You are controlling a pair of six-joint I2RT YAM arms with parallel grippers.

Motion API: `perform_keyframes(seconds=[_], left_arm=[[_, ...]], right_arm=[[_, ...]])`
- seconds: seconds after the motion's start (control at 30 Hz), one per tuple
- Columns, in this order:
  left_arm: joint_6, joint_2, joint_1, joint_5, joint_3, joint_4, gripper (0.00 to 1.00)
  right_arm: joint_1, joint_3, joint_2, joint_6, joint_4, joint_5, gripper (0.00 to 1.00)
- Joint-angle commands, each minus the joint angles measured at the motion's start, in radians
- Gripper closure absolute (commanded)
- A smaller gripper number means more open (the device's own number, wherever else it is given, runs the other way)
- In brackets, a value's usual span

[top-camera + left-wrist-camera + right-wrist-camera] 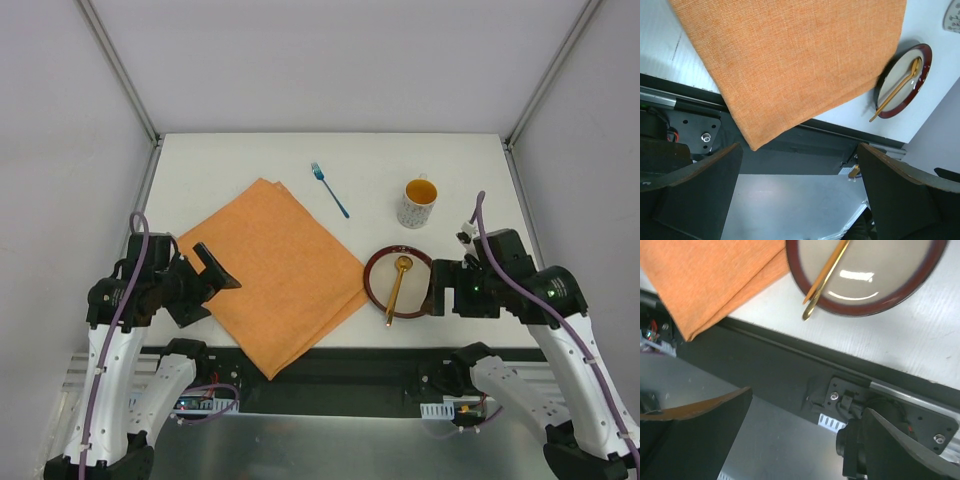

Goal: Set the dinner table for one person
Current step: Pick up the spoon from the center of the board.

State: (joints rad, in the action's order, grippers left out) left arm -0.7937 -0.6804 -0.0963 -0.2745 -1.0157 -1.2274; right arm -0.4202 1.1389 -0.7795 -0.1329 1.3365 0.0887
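Left claw [210,285] first: jaws spread wide, nothing gripped, hanging over the near left corner of the dinner table [240,165], just beside the left edge of the orange placemat [270,270]. Right claw [437,290] same deal, wide apart and empty, parked over the near right part, just beside the right rim of the plate [368,272]. Looks apart from the rim, but can't say for sure from above.

Moving out from there. Plate close to the near edge, right of the middle, dark red rim, pale inside. Gold spoon [397,290] lying across it, bowl end toward the far side, handle tip poking out past the near rim. Right corner of the placemat right up against the plate's left rim, maybe lapping over it a bit, hard to say. Placemat turned like a diamond across the left and middle, near corner drooping off the near edge over the dark frame.

Further back: white patterned mug [418,203] beyond the plate, toward the far right, orange inside, near the plate but apart. Blue fork [330,190] flat around the middle of the far half, tines toward the far edge, just off the placemat's far side, not touching.

Dinner table itself: big white top, grey posts at the far corners.
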Motion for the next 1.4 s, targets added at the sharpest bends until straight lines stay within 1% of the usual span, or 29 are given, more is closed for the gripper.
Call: perform_keyframes(seconds=[0.0,0.07,0.2,0.23,0.3,0.4,0.5,0.6,0.67,0.7,0.73,0.77,0.8,0.83,0.87,0.93,0.97,1.03,1.17,1.3,1.37], left_arm=[[0.008,-0.005,0.009,-0.045,-0.055,-0.009,0.01],[-0.004,-0.013,0.009,-0.045,-0.061,-0.011,0.01],[-0.025,-0.030,0.009,-0.029,-0.058,-0.004,0.01],[-0.027,-0.031,0.009,-0.034,-0.054,-0.004,0.01],[-0.033,-0.030,0.009,-0.040,-0.032,0.003,0.01],[-0.048,0.004,0.007,-0.068,0.040,0.017,0.01],[-0.032,0.045,0.009,-0.078,0.120,0.017,0.01],[0.002,0.032,0.009,-0.060,0.167,0.022,0.01],[0.023,-0.005,0.009,-0.032,0.183,0.051,0.01],[0.045,-0.051,0.009,-0.029,0.186,0.069,0.01],[0.056,-0.080,0.009,-0.029,0.187,0.136,0.01],[0.065,-0.108,0.009,-0.029,0.183,0.170,0.01],[0.074,-0.164,0.009,-0.032,0.178,0.211,0.01],[0.076,-0.191,0.009,-0.034,0.169,0.245,0.01],[0.079,-0.218,0.009,-0.034,0.142,0.303,0.01],[0.088,-0.303,0.009,0.000,0.102,0.328,0.01],[0.096,-0.327,0.007,0.012,0.059,0.354,0.01],[0.128,-0.396,0.007,0.050,0.022,0.368,0.01],[0.200,-0.517,0.007,0.066,-0.072,0.381,0.01],[0.290,-0.611,0.009,0.077,-0.127,0.384,0.01],[0.323,-0.628,0.010,0.043,-0.142,0.397,0.01]], right_arm=[[-0.005,0.004,-0.038,0.055,0.122,0.196,0.04],[-0.005,-0.013,-0.035,0.050,0.086,0.236,0.04],[-0.005,-0.004,-0.061,0.072,0.064,0.191,0.04],[-0.006,-0.004,-0.091,0.076,0.063,0.181,0.04],[-0.005,-0.021,-0.118,0.075,0.046,0.189,0.04],[-0.008,-0.103,-0.141,0.032,-0.040,0.230,0.04],[-0.009,-0.200,-0.152,-0.025,-0.193,0.265,0.04],[-0.015,-0.244,-0.207,-0.045,-0.264,0.260,0.04],[-0.017,-0.237,-0.260,-0.033,-0.310,0.235,0.04],[-0.020,-0.217,-0.323,-0.025,-0.322,0.203,0.04],[-0.022,-0.202,-0.354,-0.001,-0.339,0.192,0.04],[-0.023,-0.185,-0.384,0.016,-0.347,0.186,0.04],[-0.025,-0.160,-0.456,0.027,-0.349,0.172,0.04],[-0.026,-0.109,-0.487,0.035,-0.335,0.155,0.04],[-0.028,-0.078,-0.521,0.050,-0.326,0.142,0.04],[-0.035,0.005,-0.605,0.064,-0.294,0.109,0.04],[-0.038,0.028,-0.630,0.073,-0.283,0.083,0.04],[-0.043,0.065,-0.691,0.076,-0.286,0.065,0.04],[-0.054,0.134,-0.780,0.061,-0.298,0.069,0.04],[-0.109,0.142,-0.791,-0.008,-0.295,0.022,0.04],[-0.123,0.147,-0.785,-0.028,-0.287,0.000,0.04]])
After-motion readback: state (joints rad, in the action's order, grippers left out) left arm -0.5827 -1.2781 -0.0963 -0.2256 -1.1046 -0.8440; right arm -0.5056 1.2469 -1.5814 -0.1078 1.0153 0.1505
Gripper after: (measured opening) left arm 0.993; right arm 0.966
